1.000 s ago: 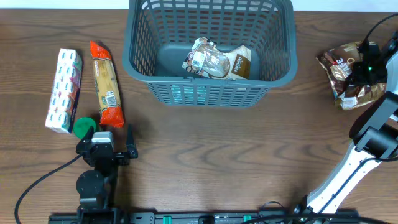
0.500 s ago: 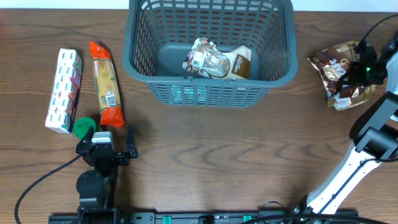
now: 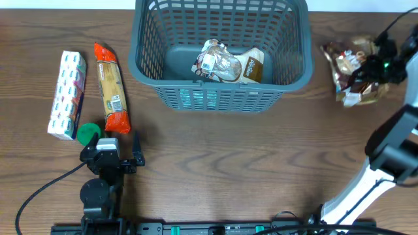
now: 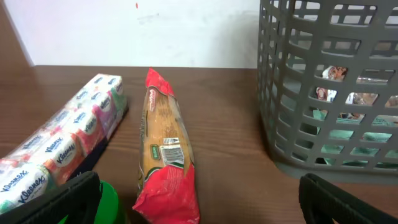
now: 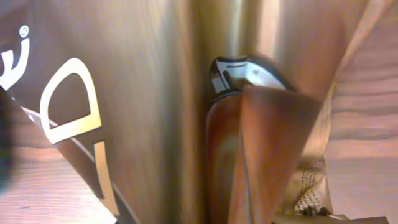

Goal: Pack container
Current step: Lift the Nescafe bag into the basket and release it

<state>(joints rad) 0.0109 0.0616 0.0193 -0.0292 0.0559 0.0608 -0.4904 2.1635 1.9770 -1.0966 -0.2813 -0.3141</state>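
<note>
Worktop (image 3: 215, 163): brown wood grain, carries everything.

Basket (image 3: 219, 98): grey-blue lattice, at the far middle edge, upright, mouth open to the top. It is by far the biggest item.

Tissues (image 3: 67, 94): a long multipack lying flat on the far left, well apart from the basket.

Pasta (image 3: 111, 88): an orange-ended pack lying flat just beside the tissues, between them and the basket.

Bag (image 3: 349, 68): brown foil, right of the basket and near its right wall but outside it. It looks blurred in the overhead view, and it fills my right wrist view so closely that I cannot see my own fingers there.

Two packs (image 3: 219, 62) lie on the basket floor, touching, toward the middle and right.

Right claw (image 3: 373, 70): pinching the bag at its right side, judging by the overhead view.

Left claw (image 3: 112, 140): spread wide and parked at the near left, holding nothing, pointing at the pasta.

Step in hand, as I judge it: carry the bag over the right rim and drop it in.

- Raise the bag's hanging corner above the rolled rim before crossing, because foil snags on lattice.
- Aim for the bare floor at the left, not on top of the two packs.
- Lower the bag inside the walls, then let go.
- Keep the pinch firm: foil is slick, and the grip sits off-centre, so the bag may swing.

Three items would then remain on the left.
</note>
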